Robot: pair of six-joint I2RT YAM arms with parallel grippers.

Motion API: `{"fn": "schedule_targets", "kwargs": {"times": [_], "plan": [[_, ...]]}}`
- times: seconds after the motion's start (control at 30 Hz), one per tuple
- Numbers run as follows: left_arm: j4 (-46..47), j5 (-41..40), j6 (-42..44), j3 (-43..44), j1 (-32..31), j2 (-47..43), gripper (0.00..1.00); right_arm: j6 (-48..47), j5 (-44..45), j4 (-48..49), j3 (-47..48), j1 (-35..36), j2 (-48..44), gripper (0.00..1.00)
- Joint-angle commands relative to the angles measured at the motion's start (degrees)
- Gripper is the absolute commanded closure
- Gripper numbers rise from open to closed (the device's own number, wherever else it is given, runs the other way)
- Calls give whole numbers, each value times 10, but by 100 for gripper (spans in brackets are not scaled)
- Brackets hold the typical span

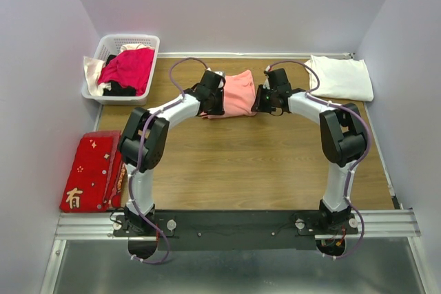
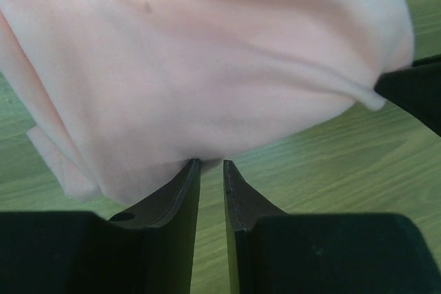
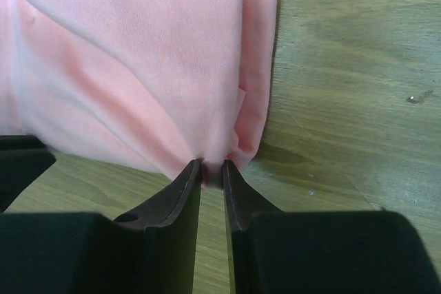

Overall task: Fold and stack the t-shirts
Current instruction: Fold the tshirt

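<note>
The salmon-pink t-shirt (image 1: 240,93) lies folded at the middle back of the wooden table, between the two arms. My left gripper (image 1: 215,100) is at its left edge and my right gripper (image 1: 263,99) at its right edge. In the left wrist view the left gripper (image 2: 210,164) is slightly open at the edge of the pink shirt (image 2: 207,67). In the right wrist view the right gripper (image 3: 211,166) is slightly open at a bunched fold near the corner of the shirt (image 3: 151,53). The white t-shirt (image 1: 339,77) lies folded flat at the back right corner.
A white basket (image 1: 109,45) with magenta, black and cream clothes stands at the back left. The flat red cloth (image 1: 89,170) with gold characters lies on the front left of the table. Walls close in the left, back and right sides.
</note>
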Motion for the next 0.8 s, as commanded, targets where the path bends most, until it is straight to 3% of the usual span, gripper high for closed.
{"fn": "schedule_targets", "kwargs": {"times": [0.0,0.07,0.2,0.37,0.47,0.63,0.77], "plan": [[-13,-54,-19,11,1,38,71,-3,-25,2,10,2,0,73],[-34,-67,-24,20,2,49,71,-3,-23,2,14,2,-6,73],[-58,-114,-37,27,5,63,71,-13,-21,0,9,2,-30,60],[-98,-156,-52,59,16,85,71,-18,-30,-1,5,1,-37,58],[-106,-164,-53,73,23,93,71,-19,-36,-1,0,2,-32,60],[-109,-154,-46,94,25,105,71,-26,-40,-2,4,6,-26,77],[-107,-145,-43,99,25,108,71,-30,-45,-8,10,9,-16,78]]}}
